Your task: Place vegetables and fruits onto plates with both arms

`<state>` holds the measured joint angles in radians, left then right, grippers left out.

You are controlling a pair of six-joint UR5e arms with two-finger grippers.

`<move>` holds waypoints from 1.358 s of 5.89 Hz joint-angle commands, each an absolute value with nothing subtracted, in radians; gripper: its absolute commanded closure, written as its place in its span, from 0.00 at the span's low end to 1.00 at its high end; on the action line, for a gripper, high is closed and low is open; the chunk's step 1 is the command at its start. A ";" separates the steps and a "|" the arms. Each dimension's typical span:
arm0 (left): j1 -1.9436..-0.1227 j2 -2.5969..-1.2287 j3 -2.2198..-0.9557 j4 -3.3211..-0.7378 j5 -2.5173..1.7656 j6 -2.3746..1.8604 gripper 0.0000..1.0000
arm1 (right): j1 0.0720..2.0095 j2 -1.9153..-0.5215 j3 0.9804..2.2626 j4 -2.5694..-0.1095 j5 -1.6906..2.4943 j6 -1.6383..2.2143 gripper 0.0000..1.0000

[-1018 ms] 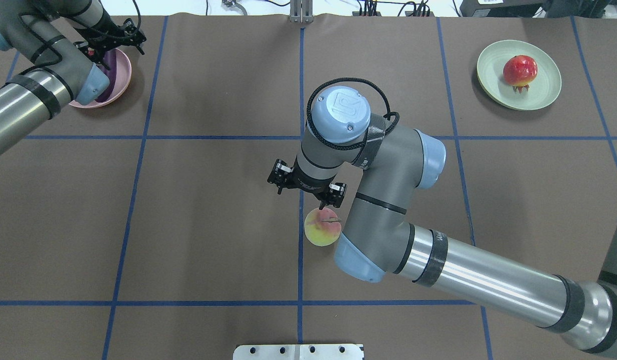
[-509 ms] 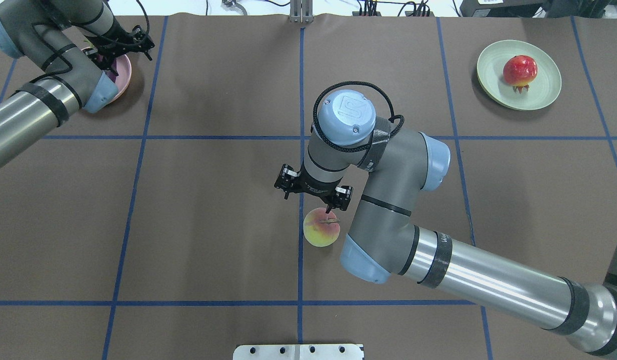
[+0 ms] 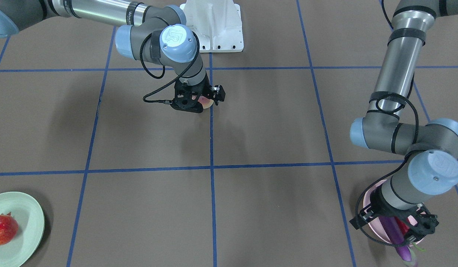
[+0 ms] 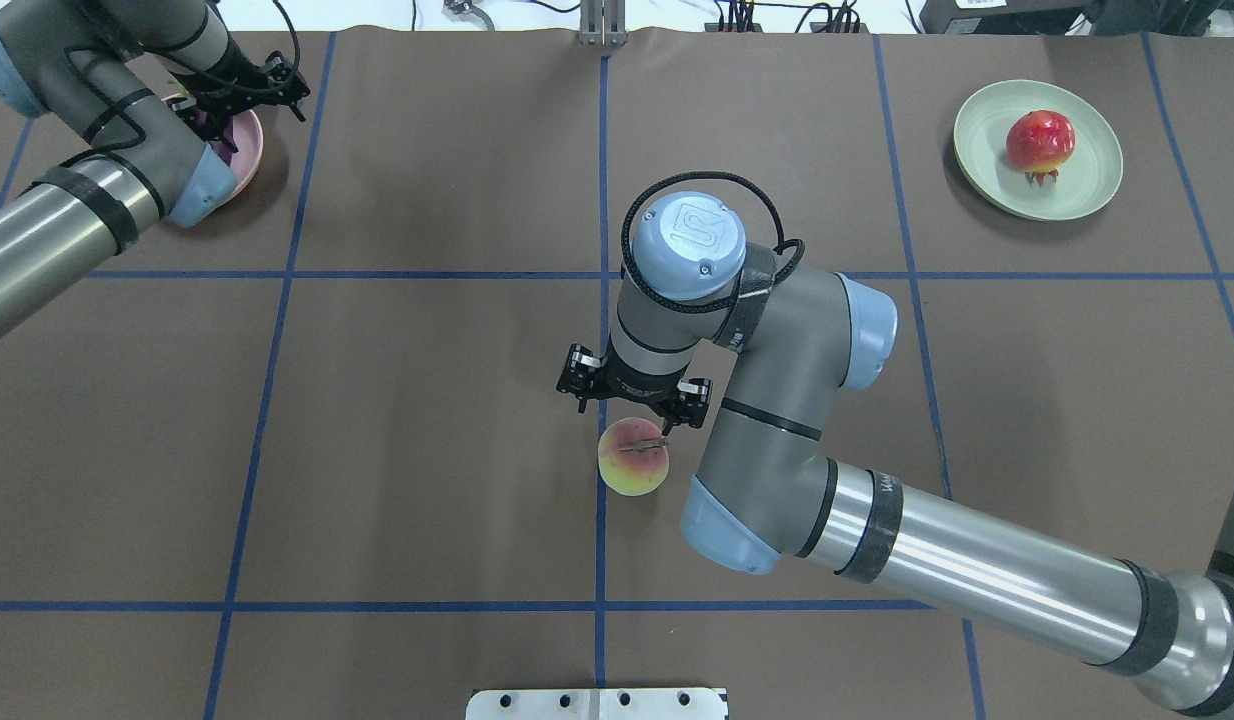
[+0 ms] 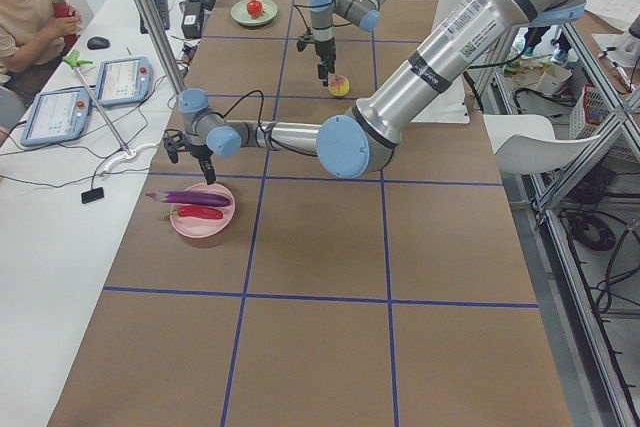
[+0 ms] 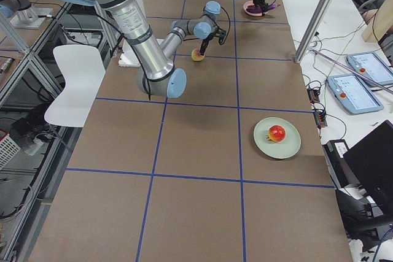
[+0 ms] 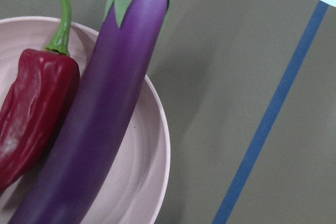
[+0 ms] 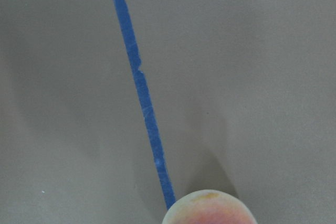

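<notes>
Peach (image 4: 633, 458) on table (image 4: 427, 450), just beside right end effector (image 4: 625, 408), toward robot base

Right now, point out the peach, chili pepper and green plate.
peach (image 4: 633, 462), overhead view, middle of its top.
chili pepper (image 7: 31, 108), left wrist view, middle of red body.
green plate (image 4: 985, 135), overhead view, bare left side.

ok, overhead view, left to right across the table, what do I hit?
pink plate (far left, partly under the left arm) → peach (mid-table, on the centre tape line) → pale green plate with the red fruit on it (far right)
</notes>
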<state>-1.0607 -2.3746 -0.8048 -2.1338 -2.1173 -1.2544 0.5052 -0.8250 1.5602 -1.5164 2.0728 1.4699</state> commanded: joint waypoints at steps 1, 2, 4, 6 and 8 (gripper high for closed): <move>-1.055 -2.375 -0.807 -2.134 -2.108 -1.266 0.00 | 0.477 -0.833 1.559 -1.525 2.072 1.460 0.00; -1.052 -2.375 -0.807 -2.134 -2.100 -1.266 0.00 | 0.474 -0.838 1.560 -1.526 2.074 1.456 0.00; -1.051 -2.367 -0.828 -2.134 -2.100 -1.284 0.00 | 0.453 -0.848 1.559 -1.526 2.072 1.445 0.00; -1.051 -2.367 -0.838 -2.134 -2.100 -1.295 0.00 | 0.448 -0.845 1.557 -1.529 2.071 1.434 0.49; -1.051 -2.367 -0.848 -2.134 -2.100 -1.310 0.00 | 0.489 -0.859 1.583 -1.531 2.120 1.425 1.00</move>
